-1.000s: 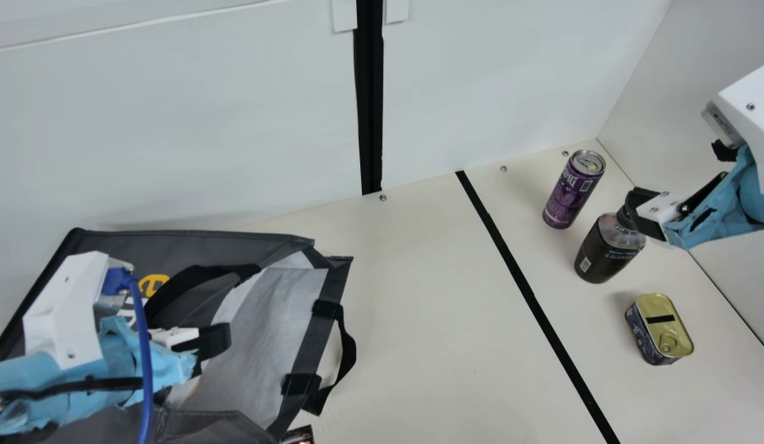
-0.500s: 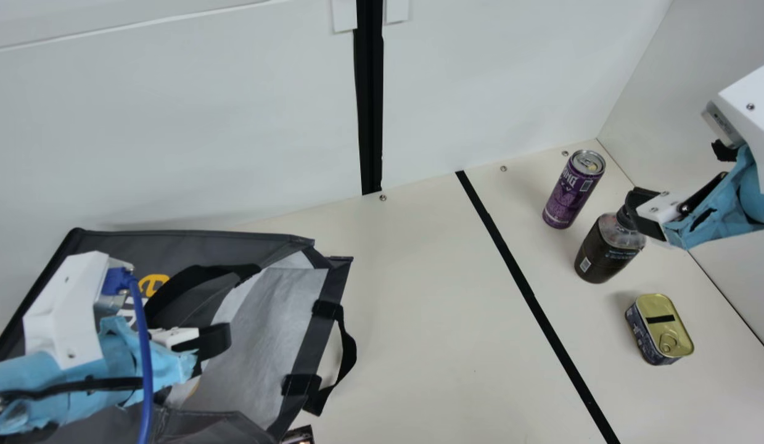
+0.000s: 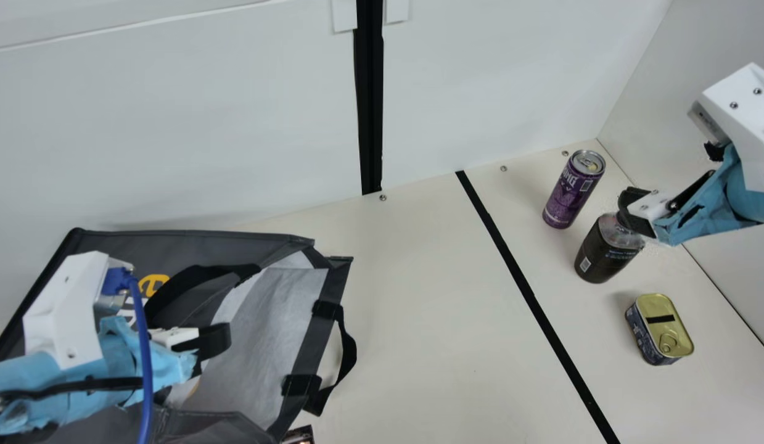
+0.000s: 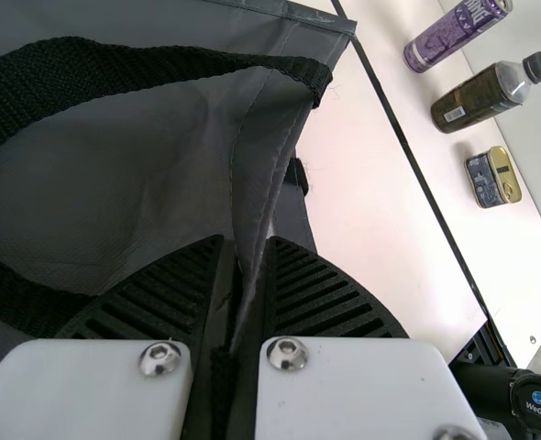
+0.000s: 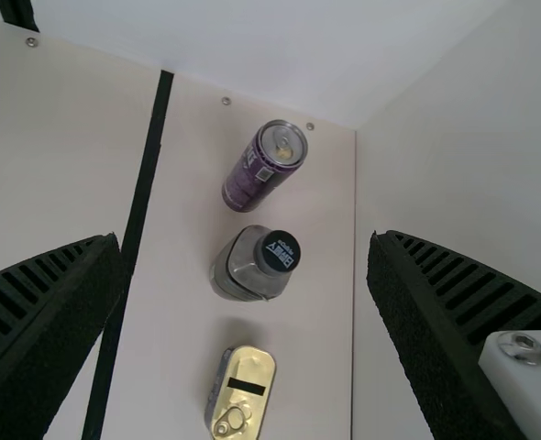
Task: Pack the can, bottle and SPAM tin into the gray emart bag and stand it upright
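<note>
Bottle [image 3: 603,256] stands upright just beyond the wide-spread right gripper [image 5: 245,240]; the left gripper [image 4: 246,244], pinching the bag [image 3: 264,339], is well apart from it.

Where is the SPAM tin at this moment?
In the main view, the SPAM tin is on the table at the right, beyond the black stripe, just below the bottle, its nearest neighbour.

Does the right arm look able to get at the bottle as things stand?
Probably yes. The right claw is open, and its wrist view shows the bottle between its fingers with nothing covering the cap. The can and SPAM tin stand apart from it, seemingly leaving room.
</note>
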`<state>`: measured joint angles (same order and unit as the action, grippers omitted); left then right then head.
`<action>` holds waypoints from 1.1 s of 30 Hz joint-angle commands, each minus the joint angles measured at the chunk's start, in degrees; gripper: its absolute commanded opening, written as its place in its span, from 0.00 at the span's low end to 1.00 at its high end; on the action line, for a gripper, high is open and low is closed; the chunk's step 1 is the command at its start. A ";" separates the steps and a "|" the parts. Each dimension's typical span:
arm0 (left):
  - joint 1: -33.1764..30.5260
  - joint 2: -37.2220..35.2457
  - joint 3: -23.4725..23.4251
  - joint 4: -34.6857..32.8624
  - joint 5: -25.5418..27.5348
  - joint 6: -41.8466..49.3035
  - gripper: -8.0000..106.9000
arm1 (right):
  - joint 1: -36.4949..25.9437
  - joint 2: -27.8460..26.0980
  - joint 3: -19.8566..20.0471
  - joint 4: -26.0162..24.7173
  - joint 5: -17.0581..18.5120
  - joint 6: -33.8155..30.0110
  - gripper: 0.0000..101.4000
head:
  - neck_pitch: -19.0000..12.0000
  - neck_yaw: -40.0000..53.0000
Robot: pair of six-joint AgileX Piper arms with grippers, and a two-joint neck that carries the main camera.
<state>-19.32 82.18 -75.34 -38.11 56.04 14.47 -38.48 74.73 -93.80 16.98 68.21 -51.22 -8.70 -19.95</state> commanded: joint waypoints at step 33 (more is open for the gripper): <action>0.00 0.00 0.00 0.00 0.00 0.00 0.00 | 7.06 18.19 -13.63 -9.41 1.69 14.35 0.94 | -1.30 -0.05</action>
<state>-19.32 82.18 -75.34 -38.11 56.04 14.47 -31.46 92.30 -107.14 7.69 69.84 -36.91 -8.70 -19.95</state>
